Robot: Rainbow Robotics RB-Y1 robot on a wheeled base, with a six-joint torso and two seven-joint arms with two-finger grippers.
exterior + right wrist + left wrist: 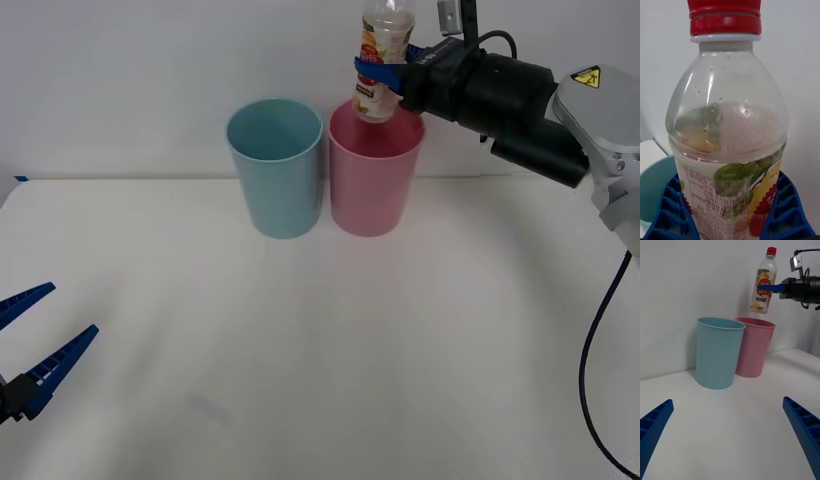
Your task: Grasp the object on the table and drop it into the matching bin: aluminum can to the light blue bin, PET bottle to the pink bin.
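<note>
Up above the pink bin, the PET bottle hangs clamped in the right gripper, whose ribbed blue fingers press its label from both sides. Its long axis runs close to vertical with a slight tilt — red screw cap on top, base pointing down at the bin's open mouth and clear of the rim. The bottle is clear, thin-walled plastic with a rounded shoulder and a white ring under the ribbed cap; small droplets cling inside the upper part. Its label is mostly white with green leaves, a yellow fruit and a red patch carrying white letters too cut off to read; a panel of fine print runs down one side, also too small to make out.

Both bins are smooth, round and slightly tapered, of matte plastic. The light blue bin stands just beside the pink one, on its left, their walls nearly touching, near the far edge of the plain white table.

The left gripper waits low at the near left corner — its jaws spread wide, holding nothing.
</note>
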